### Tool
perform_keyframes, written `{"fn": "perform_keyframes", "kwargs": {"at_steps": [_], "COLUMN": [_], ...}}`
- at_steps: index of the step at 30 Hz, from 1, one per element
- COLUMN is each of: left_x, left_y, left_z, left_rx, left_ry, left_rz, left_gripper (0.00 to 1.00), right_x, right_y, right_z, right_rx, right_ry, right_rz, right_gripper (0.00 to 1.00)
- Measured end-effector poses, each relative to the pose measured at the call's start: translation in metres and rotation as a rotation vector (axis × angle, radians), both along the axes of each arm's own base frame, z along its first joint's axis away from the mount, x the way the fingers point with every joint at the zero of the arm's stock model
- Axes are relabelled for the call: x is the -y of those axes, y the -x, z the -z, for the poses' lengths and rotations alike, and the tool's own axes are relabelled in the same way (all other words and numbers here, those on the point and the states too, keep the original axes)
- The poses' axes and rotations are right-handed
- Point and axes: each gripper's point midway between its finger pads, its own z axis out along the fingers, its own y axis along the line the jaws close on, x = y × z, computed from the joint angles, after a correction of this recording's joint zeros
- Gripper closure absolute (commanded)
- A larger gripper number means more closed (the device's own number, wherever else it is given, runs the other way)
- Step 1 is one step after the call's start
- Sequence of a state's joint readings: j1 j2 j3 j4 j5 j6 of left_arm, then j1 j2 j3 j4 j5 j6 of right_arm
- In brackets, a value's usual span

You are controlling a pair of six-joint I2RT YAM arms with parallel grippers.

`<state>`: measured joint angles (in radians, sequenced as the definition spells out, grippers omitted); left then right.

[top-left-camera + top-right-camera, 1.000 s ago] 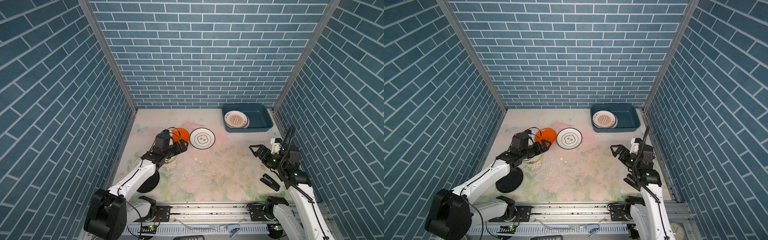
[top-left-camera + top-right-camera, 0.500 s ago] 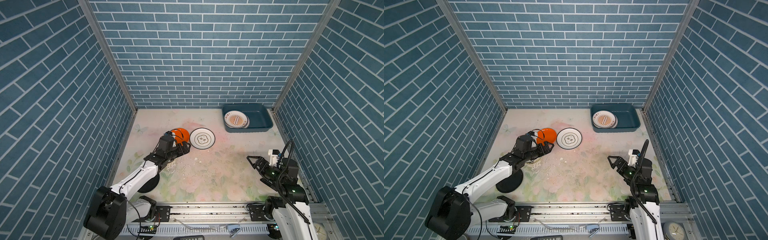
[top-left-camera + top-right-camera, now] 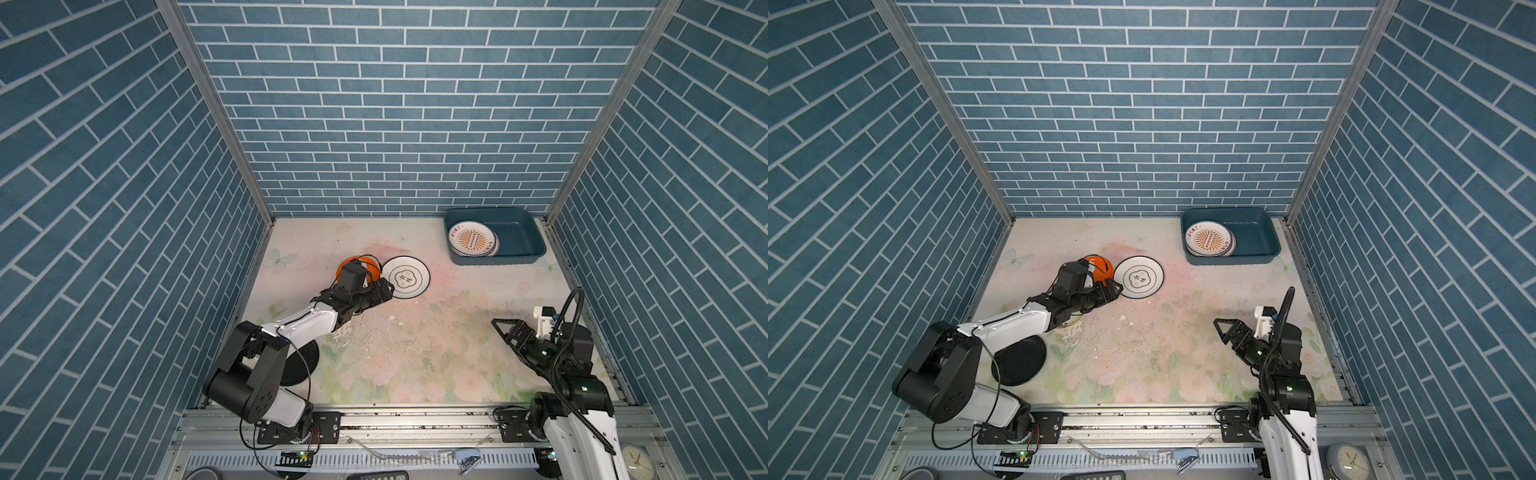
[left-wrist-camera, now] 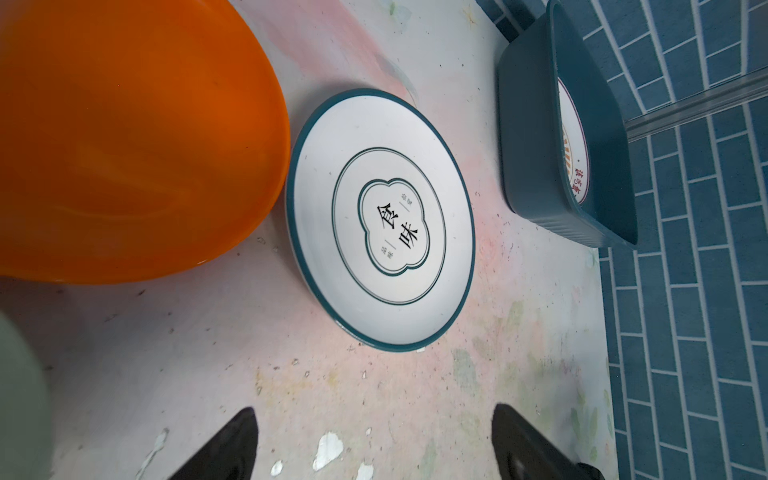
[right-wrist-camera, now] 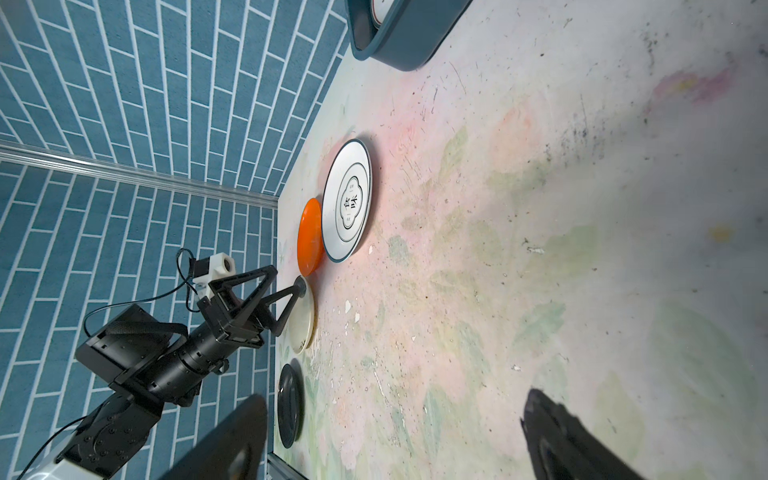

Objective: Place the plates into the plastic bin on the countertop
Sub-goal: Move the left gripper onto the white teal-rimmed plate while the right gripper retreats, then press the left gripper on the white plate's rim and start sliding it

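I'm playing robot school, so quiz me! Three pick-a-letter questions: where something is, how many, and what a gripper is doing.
1. Where is the bin? A) near left corner B) far right corner C) middle
2. How many plates lie outside the bin? A) two B) six C) four
3. The right gripper is: A) open, empty B) shut on a plate C) shut on the bin
Answers: 1 B, it sits by the back wall, right side. 2 C, white, orange, cream and black lie on the countertop. 3 A, its jaws stand apart, nothing between.

The teal-rimmed white plate (image 4: 380, 220) bears the black characters 食味 at its centre.
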<state>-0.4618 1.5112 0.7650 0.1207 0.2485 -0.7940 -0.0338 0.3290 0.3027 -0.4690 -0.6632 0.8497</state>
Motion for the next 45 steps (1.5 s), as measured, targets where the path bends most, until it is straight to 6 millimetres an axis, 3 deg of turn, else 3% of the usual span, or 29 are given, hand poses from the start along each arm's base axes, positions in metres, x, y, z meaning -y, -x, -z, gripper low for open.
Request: {"fn": "perform_keyframes", "kwargs": {"at_steps": [7, 10, 13, 20, 28, 45], "left_x": [0.01, 0.011, 0.013, 0.02, 0.021, 0.018], "left_y": [-0.01, -0.011, -0.013, -0.023, -0.028, -0.048], "left_z": [0.019, 0.028, 0.036, 0.049, 0.06, 0.062], "left_rx": [-0.033, -0.054, -0.07, -0.094, -0.109, -0.068], "left_ry": [0.007, 0.008, 0.009, 0.021, 0.018, -0.021], "left_rz": [-0.009, -0.017, -0.024, -0.028, -0.049, -0.099], "left_gripper": [0.16, 0.18, 0.29, 0.34, 0.46, 0.47], "right_x": [-0.001, -0.001, -0.001, -0.001, -0.001, 0.001], "right_y": [0.008, 0.008, 0.008, 0.008, 0.008, 0.01], "right_z": [0.018, 0.016, 0.016, 0.017, 0.02, 0.029], "right_rx": [-0.044, -0.039, -0.04, -0.045, -0.063, -0.107], "right_ry": [-0.011, -0.014, -0.014, -0.014, -0.015, -0.001], "right_rz": [0.003, 0.004, 0.005, 0.005, 0.005, 0.014], "right_gripper": [0.04, 0.05, 0.05, 0.05, 0.05, 0.05]}}
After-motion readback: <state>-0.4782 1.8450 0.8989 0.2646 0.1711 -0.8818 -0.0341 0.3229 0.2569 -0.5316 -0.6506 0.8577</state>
